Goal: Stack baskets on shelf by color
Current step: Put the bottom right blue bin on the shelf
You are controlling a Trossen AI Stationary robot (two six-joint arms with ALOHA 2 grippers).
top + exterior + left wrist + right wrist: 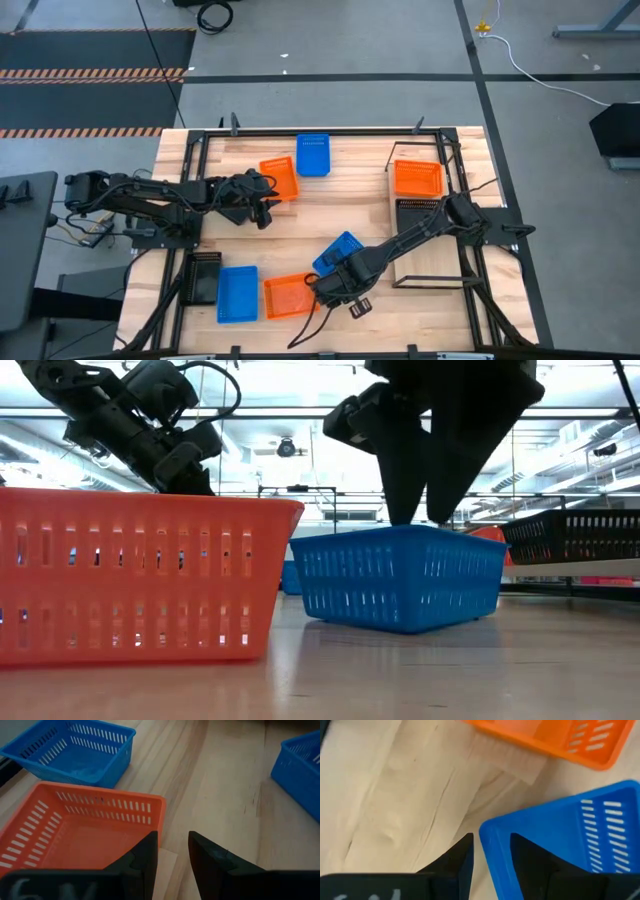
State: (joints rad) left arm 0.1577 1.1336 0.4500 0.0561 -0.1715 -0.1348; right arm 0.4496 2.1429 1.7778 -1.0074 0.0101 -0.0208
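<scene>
Seen from above, your right gripper (328,283) sits near the front of the table (440,300) at the tilted blue basket (338,252); its wrist view shows one finger (457,857) outside and the other inside the blue wall (495,851), the jaws still parted around that rim. Just in front of it lies an orange basket (288,296), with another blue basket (237,294) beside that and a black basket (203,277) at the far left of the front row. Your left gripper (263,211) reaches in from the left toward the rear orange basket (281,177); its wrist view shows the fingers (150,855) parted and empty just beside that basket's near corner (90,827), and you cannot tell whether they touch it. A third blue basket (312,154) lies just behind it near the rear edge. The shelf (425,240) stands at the right, carrying an orange basket (418,177) at its rear end and a black one (417,209) next to it; its front part is bare board. In the low view the near orange basket (140,575) and the tilted blue one (400,580) fill the foreground.
</scene>
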